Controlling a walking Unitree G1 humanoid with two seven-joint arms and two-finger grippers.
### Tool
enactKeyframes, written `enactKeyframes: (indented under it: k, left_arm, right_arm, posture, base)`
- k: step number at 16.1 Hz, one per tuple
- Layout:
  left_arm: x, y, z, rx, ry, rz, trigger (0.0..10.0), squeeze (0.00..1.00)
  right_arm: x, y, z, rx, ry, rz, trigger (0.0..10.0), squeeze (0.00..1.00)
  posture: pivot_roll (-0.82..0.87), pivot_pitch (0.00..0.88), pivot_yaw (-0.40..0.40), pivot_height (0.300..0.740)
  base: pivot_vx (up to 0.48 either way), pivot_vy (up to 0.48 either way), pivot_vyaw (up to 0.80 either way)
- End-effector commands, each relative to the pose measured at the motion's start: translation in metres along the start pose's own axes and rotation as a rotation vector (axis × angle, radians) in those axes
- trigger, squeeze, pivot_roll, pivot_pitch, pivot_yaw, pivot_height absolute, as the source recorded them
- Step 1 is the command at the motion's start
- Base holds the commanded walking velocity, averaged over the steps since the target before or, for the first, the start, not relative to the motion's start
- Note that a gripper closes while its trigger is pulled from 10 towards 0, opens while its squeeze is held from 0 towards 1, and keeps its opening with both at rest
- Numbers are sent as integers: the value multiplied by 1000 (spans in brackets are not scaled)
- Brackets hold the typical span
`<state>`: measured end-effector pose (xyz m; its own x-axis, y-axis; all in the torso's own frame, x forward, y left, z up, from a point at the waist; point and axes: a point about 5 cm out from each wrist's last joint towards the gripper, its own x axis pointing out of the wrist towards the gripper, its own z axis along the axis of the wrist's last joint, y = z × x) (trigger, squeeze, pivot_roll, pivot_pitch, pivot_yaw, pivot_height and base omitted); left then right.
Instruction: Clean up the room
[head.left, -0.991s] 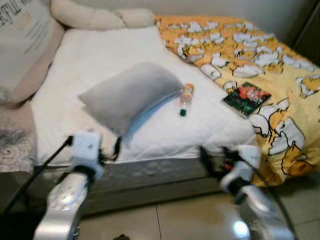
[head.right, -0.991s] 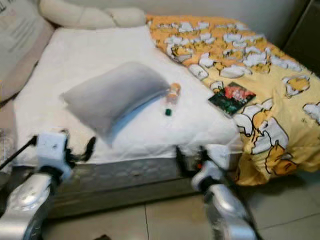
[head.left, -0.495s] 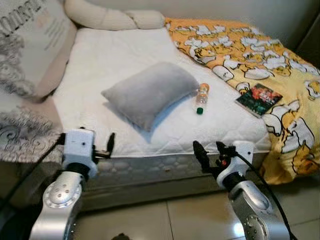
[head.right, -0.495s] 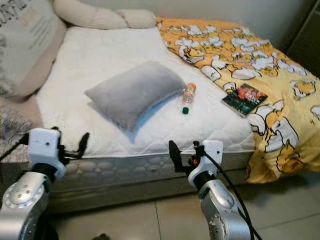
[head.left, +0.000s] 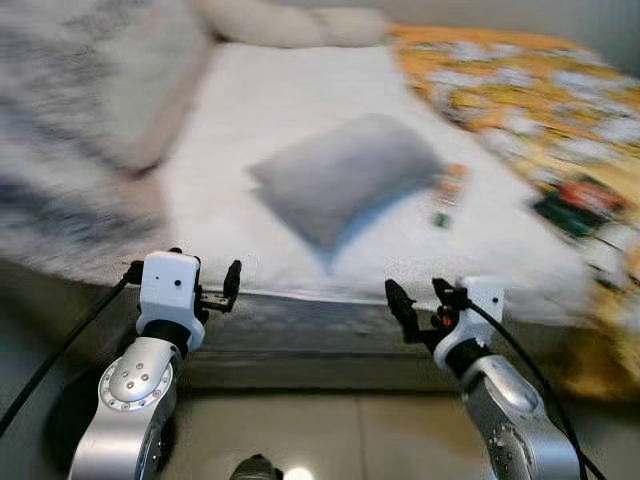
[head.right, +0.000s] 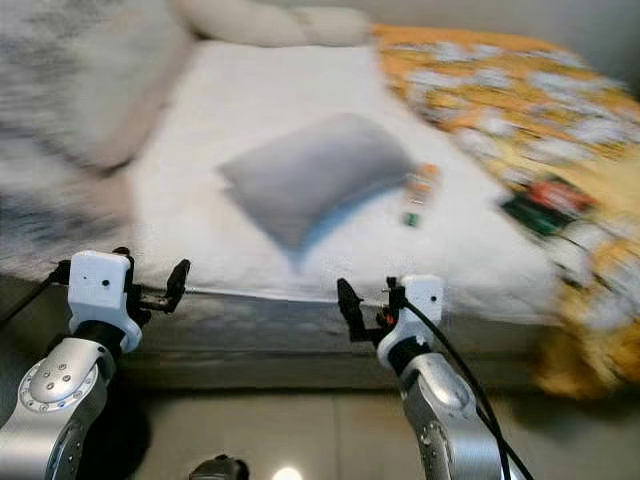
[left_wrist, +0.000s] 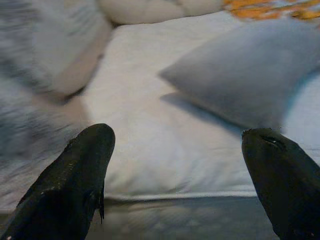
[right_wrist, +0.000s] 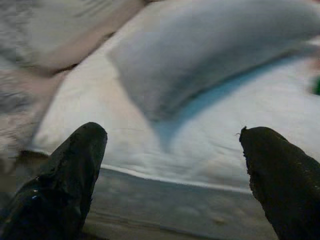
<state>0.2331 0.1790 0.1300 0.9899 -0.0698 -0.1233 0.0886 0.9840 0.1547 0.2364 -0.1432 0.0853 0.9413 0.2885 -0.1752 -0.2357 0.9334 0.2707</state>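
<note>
Hovering low before the bed's near edge, the left gripper (head.left: 215, 296) has its two black fingers (left_wrist: 75, 175) spread wide, nothing between them. The right gripper (head.left: 425, 305) sits at the same height further right, fingers (right_wrist: 280, 175) likewise parted and empty. Both stand off the mattress side, not touching it.

Beyond them, the bed (head.left: 300, 110) carries a white quilted cover. A grey pillow (head.left: 345, 175) lies near its middle, tilted, one corner toward the near edge. Just beside the pillow's right end lies a small bottle (head.left: 445, 195) with an orange top part and a green cap end; blur hides finer detail. Further right, a dark book-like item (head.left: 575, 205) rests on a yellow patterned blanket (head.left: 520, 75) that covers the bed's right side.

At the left, a large pale cushion (head.left: 90, 90) leans against the bed. A cream bolster (head.left: 290, 22) runs along the head end. Tiled floor (head.left: 330, 440) lies below the grippers. Head views are motion-blurred.
</note>
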Motion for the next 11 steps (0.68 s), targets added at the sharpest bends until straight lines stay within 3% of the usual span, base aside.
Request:
enactKeyframes:
  k: [1,11]
  left_arm:
    - [0,3,1,11,-4,17,10000,0]
    - [0,1,1,16,0,-3,10000,0]
  right_arm:
    - [1,0,2,0,-12,3,10000,0]
    - [4,-3,2,27,-20,-6,10000,0]
  posture:
    - [84,0,-12,740]
    - [86,0,-14,740]
  base:
    - [292,0,569]
    - [291,0,0]
